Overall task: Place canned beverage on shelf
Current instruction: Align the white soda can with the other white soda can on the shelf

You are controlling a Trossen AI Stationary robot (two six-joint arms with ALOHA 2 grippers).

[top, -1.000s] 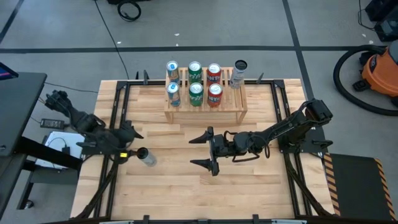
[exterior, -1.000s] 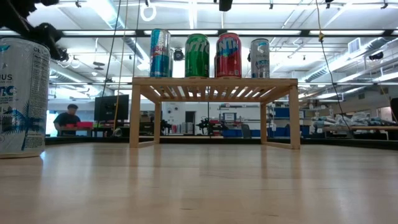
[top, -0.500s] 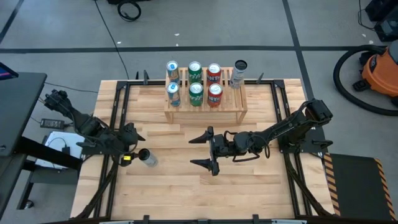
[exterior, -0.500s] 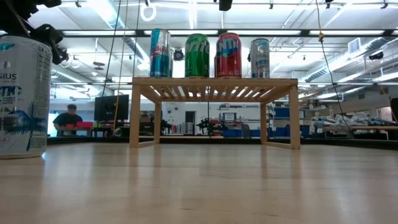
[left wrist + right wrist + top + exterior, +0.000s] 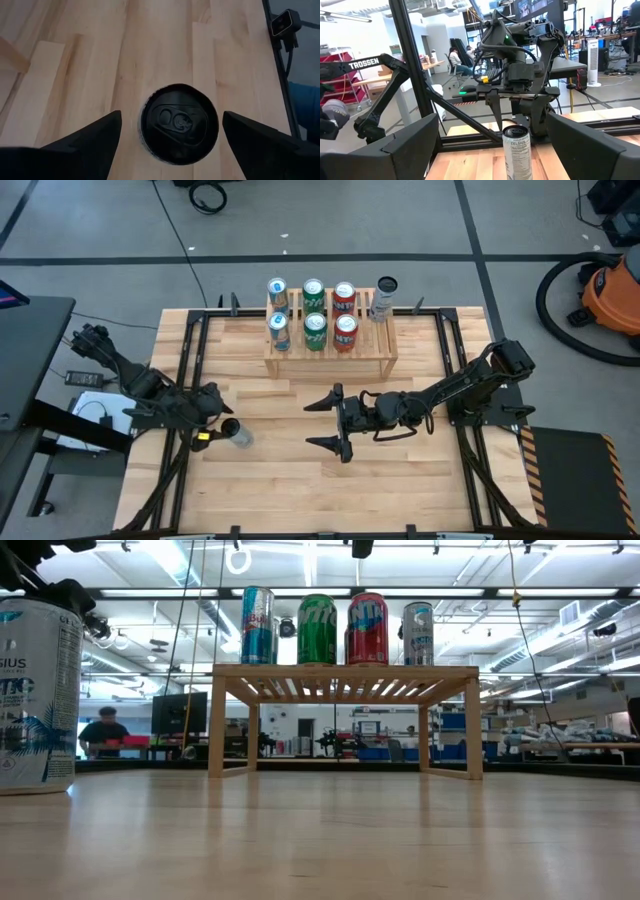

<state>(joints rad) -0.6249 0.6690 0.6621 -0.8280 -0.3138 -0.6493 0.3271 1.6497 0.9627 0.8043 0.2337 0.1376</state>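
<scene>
Left gripper [image 5: 222, 413] points down at a slant, fingers spread above the upright white can [image 5: 236, 432]; right gripper [image 5: 325, 421] waits spread mid-table

Both arms are dark, almost black, built from jointed segments. The left arm [image 5: 520, 60] carries thin black cables and a small green light near its wrist. An arm link at nine o'clock bears the white word TROSSEN. The right arm [image 5: 460, 385] ends in two pointed black fingers [image 5: 325, 398].

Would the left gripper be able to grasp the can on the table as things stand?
Probably yes: the left gripper hangs right above the can, fingers open on either side of its top, with nothing between them.
</scene>
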